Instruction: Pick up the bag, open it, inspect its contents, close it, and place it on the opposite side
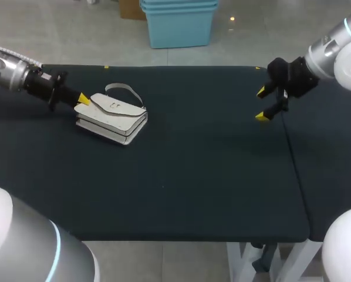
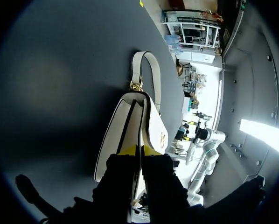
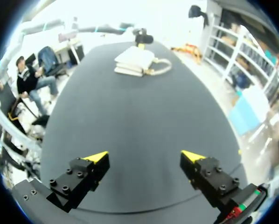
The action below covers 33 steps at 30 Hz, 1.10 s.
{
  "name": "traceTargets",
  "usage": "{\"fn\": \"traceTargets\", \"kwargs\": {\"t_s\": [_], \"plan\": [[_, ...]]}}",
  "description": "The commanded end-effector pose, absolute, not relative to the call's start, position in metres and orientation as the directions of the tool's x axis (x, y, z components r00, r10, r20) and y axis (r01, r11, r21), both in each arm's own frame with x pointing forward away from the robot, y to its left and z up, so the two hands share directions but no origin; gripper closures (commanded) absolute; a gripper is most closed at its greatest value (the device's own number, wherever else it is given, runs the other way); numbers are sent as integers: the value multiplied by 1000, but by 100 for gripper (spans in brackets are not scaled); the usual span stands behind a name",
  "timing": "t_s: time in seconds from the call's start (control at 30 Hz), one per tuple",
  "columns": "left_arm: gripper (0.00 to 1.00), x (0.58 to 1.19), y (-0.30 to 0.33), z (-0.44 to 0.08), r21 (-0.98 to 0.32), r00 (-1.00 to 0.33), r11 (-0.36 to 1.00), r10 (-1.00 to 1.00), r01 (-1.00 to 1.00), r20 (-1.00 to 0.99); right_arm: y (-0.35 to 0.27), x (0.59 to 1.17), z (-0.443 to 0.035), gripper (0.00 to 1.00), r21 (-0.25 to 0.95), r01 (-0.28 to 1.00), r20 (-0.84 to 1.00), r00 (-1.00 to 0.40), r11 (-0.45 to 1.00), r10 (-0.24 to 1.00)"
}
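A dark-topped table (image 1: 193, 176) abuts a second table (image 1: 328, 158).

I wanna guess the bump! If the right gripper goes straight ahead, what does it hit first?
Probably the table top; only bare table lies ahead of the right gripper.

We were at a robot test bench, the kind kept in a lab or workshop, not a home. Our left arm (image 1: 12, 73) and right arm (image 1: 333, 53) stood over a plain work table (image 1: 193, 176) with a dark mat on top and white metal legs (image 1: 293, 261). The left gripper (image 1: 81, 100) and right gripper (image 1: 262, 104) had yellow-tipped fingers. A second table (image 1: 331, 158) with the same dark top stood flush against the first.
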<state>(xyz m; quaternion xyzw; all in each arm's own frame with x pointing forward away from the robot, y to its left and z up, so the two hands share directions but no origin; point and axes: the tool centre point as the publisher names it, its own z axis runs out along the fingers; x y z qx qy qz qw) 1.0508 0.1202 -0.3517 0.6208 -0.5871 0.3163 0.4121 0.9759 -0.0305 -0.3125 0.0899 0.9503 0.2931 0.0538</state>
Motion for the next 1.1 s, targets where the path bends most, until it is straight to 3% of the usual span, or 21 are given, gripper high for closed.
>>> {"fn": "traceTargets", "kwargs": {"t_s": [0.03, 0.77, 0.93, 1.1], "plan": [[100, 1035, 103, -338, -29, 83, -214, -497, -977, 864, -30, 977, -313, 0, 567, 139, -49, -978, 812, 201], [100, 1027, 89, -330, -41, 90, -249, -489, -968, 867, -30, 977, -313, 0, 567, 139, -49, -978, 812, 201], [100, 1009, 60, -332, -85, 126, -436, -432, -896, 893, -30, 977, -313, 0, 567, 139, -49, -978, 812, 201], [100, 1001, 39, -343, -114, 122, -496, -419, -861, 900, -30, 977, -313, 0, 567, 139, -49, -978, 812, 201]]}}
